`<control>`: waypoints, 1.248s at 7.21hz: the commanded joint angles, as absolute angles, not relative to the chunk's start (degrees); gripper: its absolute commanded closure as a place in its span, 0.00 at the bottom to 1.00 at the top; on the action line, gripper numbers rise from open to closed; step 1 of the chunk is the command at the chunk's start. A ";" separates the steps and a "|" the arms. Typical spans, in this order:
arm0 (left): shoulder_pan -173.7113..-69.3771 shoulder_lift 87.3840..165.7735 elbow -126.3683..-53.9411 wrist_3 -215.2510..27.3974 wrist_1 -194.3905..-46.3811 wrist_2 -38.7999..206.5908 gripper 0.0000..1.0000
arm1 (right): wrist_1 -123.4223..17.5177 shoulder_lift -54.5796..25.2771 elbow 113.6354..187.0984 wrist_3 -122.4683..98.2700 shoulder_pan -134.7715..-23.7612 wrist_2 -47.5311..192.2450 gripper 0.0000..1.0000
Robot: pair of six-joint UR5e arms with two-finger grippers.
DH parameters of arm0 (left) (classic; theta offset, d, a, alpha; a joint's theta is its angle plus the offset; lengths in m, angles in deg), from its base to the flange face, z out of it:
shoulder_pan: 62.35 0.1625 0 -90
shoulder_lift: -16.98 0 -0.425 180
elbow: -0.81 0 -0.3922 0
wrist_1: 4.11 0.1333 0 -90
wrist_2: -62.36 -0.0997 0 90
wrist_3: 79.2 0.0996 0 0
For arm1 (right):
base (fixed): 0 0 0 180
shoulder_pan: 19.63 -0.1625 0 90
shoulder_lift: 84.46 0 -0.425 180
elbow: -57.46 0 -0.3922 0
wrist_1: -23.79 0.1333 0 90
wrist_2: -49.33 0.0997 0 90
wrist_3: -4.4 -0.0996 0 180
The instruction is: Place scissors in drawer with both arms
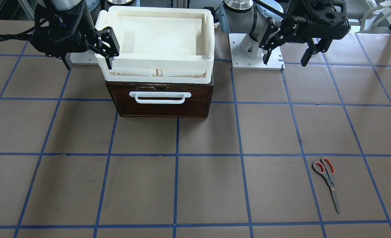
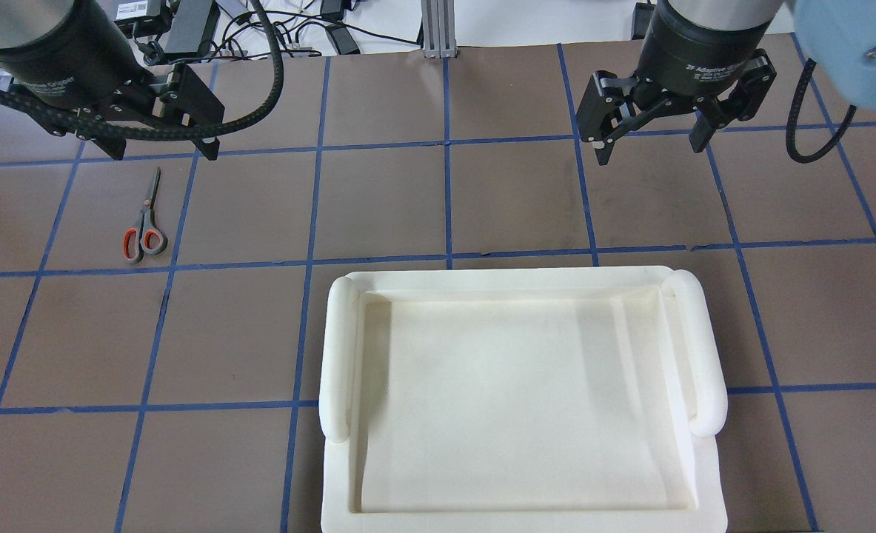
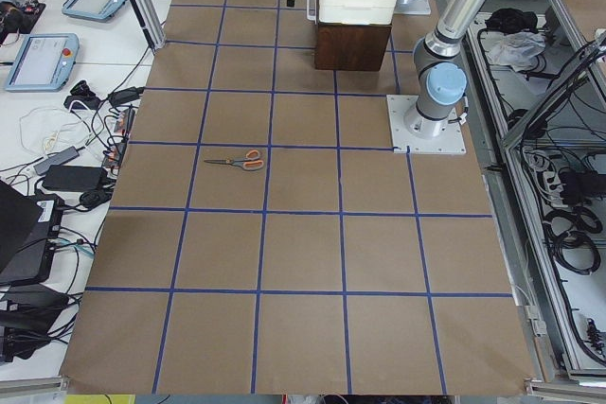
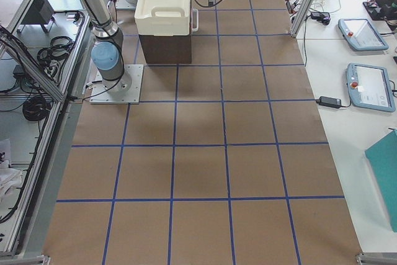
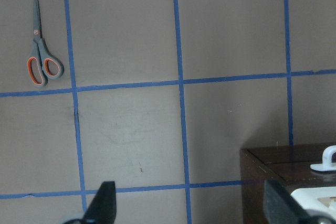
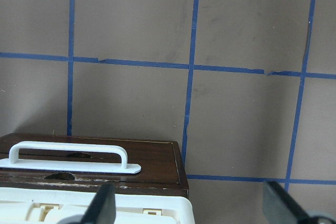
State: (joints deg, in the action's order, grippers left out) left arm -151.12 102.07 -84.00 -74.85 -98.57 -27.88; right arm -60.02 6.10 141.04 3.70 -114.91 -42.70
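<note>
The left arm and right arm are showing silver-grey tubes and light blue joint caps. The left gripper is wearing matte black linkage fingers. The right gripper is carrying white lettering on its round black collar. Ribbed black cables are trailing off both wrists.

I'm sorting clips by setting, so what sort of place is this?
Probably a robotics lab: left arm and right arm bolted to a table taped with a blue grid, and teach pendants on a side bench.
</note>
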 commanded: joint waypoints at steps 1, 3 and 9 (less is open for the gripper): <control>-151.12 101.80 -84.00 -74.89 -98.68 -27.99 0.00 | -59.70 6.07 141.13 3.79 -114.82 -42.86 0.00; -151.03 101.71 -84.44 -74.80 -98.68 -28.08 0.00 | -58.56 6.07 141.13 4.31 -114.82 -42.25 0.00; -137.25 109.14 -94.79 -72.79 -91.97 -28.16 0.00 | -59.26 2.74 141.75 -28.03 -115.52 -40.85 0.00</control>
